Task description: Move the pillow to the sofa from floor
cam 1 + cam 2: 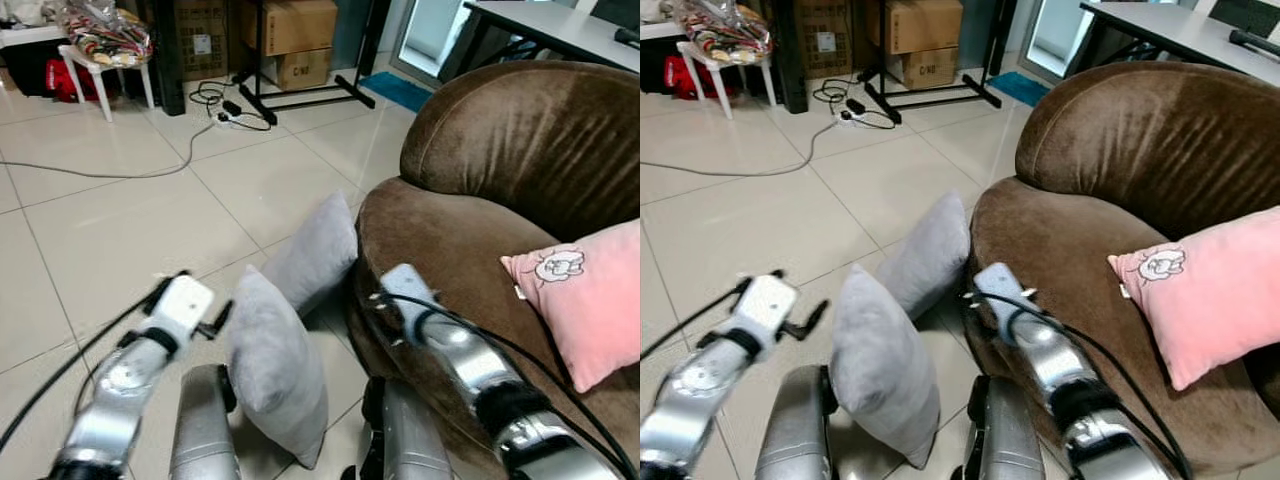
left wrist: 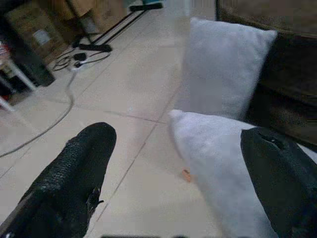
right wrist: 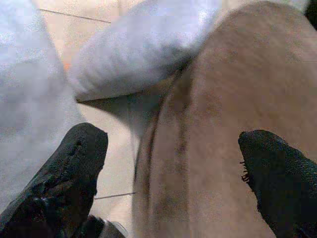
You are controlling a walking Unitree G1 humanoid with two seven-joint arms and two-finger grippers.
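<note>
Near grey pillow (image 1: 272, 375) beside sofa (image 1: 440, 250) is flanked by open left hand (image 2: 173, 168) and open right hand (image 3: 163, 173); squeeze should be centred

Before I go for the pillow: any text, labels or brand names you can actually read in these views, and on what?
None can be read.
Lower cardboard box: dark print, too blurred to read.
Box by the black stand: white label, too small to read.
Pink pillow on the sofa: a cartoon drawing, no words.

Two grey pillows — near one (image 1: 272, 370), far one (image 1: 315, 252) — on the floor against the sofa (image 1: 500, 200); one pink pillow (image 1: 590, 300) on the sofa's seat; three cardboard boxes (image 1: 300, 40) in the background, left of the sofa.
</note>
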